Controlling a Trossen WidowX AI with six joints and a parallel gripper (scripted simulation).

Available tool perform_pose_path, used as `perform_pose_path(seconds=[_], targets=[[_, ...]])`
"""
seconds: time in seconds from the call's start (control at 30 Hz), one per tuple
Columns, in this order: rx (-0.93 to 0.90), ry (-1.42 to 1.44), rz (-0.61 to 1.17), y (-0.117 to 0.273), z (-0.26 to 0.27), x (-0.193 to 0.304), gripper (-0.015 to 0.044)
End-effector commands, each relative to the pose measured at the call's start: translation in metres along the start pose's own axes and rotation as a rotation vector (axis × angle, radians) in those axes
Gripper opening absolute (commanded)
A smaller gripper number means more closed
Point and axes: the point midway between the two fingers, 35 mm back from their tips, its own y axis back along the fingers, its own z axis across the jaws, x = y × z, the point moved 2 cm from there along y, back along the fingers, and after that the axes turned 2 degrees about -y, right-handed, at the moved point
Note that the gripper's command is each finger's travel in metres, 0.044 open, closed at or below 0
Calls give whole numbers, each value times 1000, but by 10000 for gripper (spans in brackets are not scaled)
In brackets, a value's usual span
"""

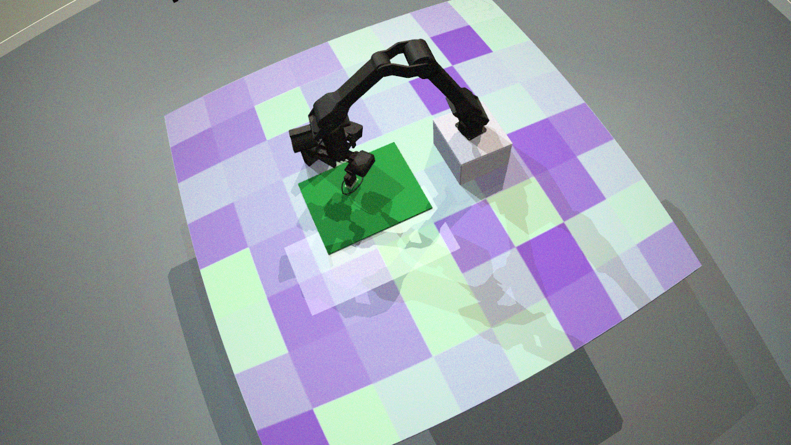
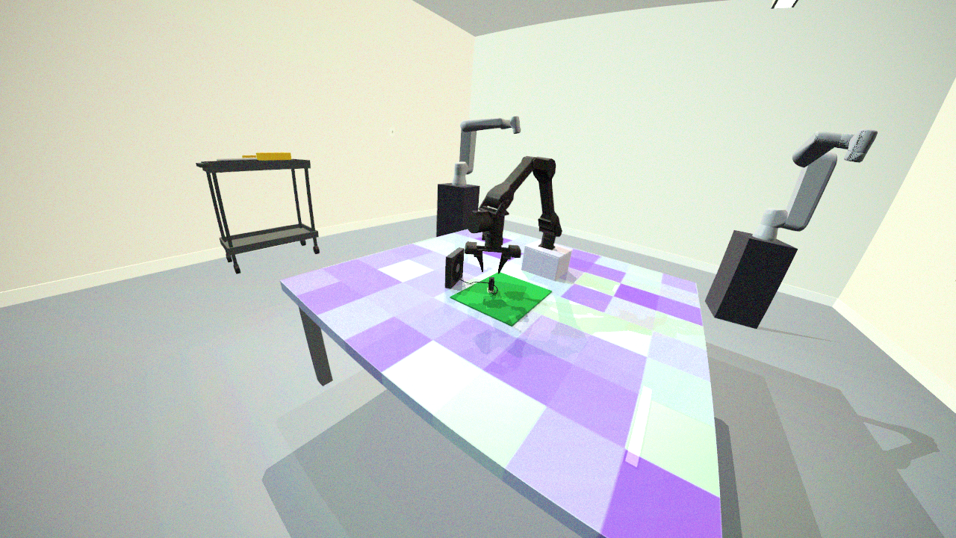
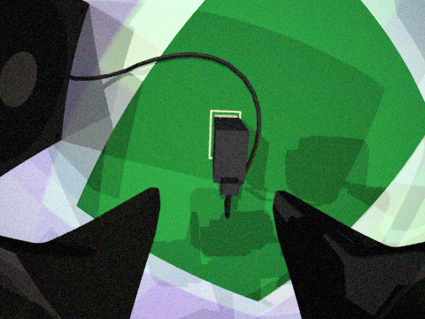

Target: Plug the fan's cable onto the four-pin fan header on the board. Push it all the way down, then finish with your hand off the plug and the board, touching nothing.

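Note:
The black plug (image 1: 349, 180) (image 2: 491, 283) (image 3: 230, 155) stands upright on the green board (image 1: 409, 190) (image 2: 513, 314) (image 3: 177, 97), inside or over the pale header outline (image 3: 210, 135). It covers nearly all of the header; a thin pale edge shows behind it in the wrist view. How deep it sits cannot be told. The black cable (image 2: 471, 282) (image 3: 190, 54) curves from the plug to the fan (image 2: 453, 269) (image 3: 33, 89). My gripper (image 2: 491, 270) (image 3: 218, 198) is open and empty. Its fingertips are above the plug, apart on either side of it, not touching it.
The fan stands upright just off the board's edge, left in the wrist view. The arm's white base block (image 1: 481, 157) (image 2: 547, 261) stands beyond the board's other side. A cart (image 2: 261, 200) and two grey arms stand off the table.

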Motion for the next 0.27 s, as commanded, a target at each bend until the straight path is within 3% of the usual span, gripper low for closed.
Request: perform_pose_path(seconds=[0.0, 0.23], targets=[[-6, 2, 6, 4, 8, 34, 260], [-7, 2, 11, 3, 15, 95, 260]])
